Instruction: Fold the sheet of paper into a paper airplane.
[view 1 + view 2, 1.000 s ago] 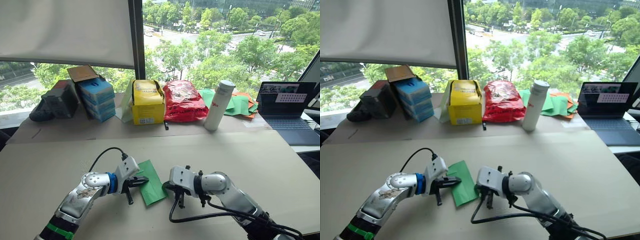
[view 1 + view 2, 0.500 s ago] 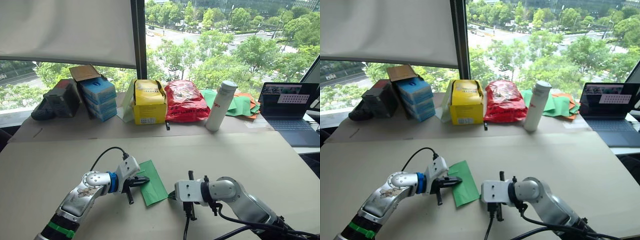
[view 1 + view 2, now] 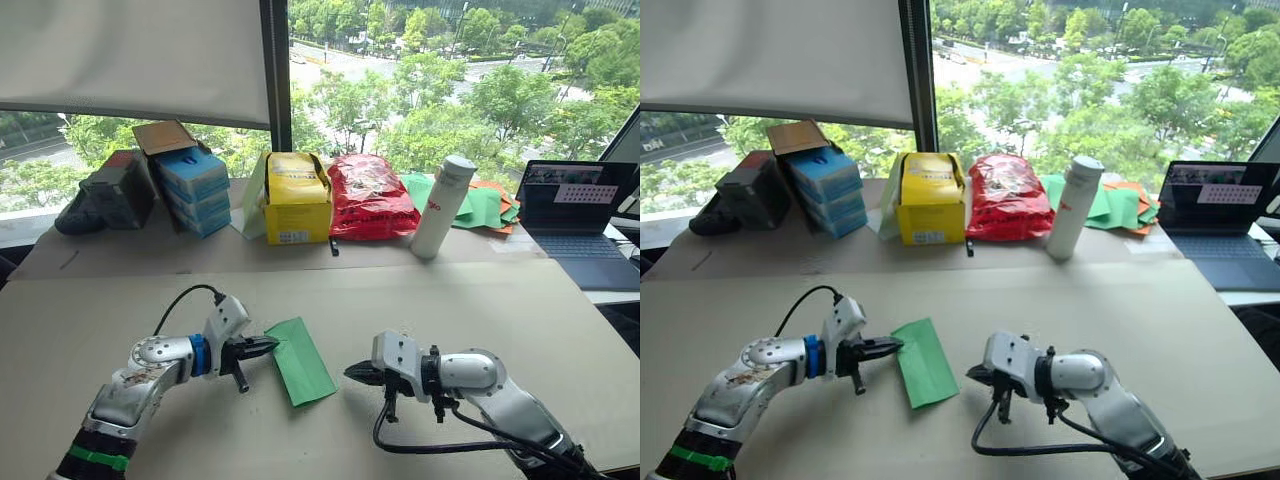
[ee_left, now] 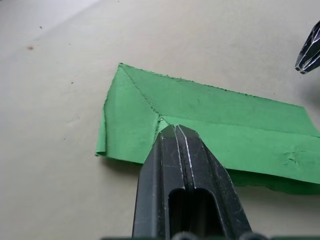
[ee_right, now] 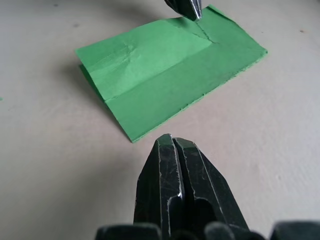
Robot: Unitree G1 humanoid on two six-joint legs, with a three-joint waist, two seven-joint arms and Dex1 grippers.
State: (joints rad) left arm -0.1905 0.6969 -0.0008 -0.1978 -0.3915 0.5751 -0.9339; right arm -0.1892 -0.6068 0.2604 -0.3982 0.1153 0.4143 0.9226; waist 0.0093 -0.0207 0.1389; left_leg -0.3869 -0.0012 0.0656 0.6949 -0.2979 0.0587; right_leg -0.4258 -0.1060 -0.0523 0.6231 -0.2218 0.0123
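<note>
The sheet of paper (image 3: 300, 358) is bright green and lies flat on the table, folded into a long narrow strip with a diagonal crease at one end (image 4: 145, 100). My left gripper (image 3: 270, 345) is shut. Its tips rest on top of the strip's left edge, near the crease (image 4: 174, 131). My right gripper (image 3: 352, 372) is shut too. It lies low over the table to the right of the strip, pointing at it, with a gap between (image 5: 170, 142). The left fingertips (image 5: 187, 7) show at the strip's far side in the right wrist view.
Along the table's back stand a black bag (image 3: 105, 200), blue boxes (image 3: 195, 190), a yellow box (image 3: 296, 205), a red bag (image 3: 368, 200), a white bottle (image 3: 440, 208) and a pile of green and orange sheets (image 3: 480, 208). A laptop (image 3: 575, 220) sits at the right.
My right gripper left the strip's right edge, still pointing at the strip. My left gripper's tips slid back toward the strip's left edge. The camera shifted.
</note>
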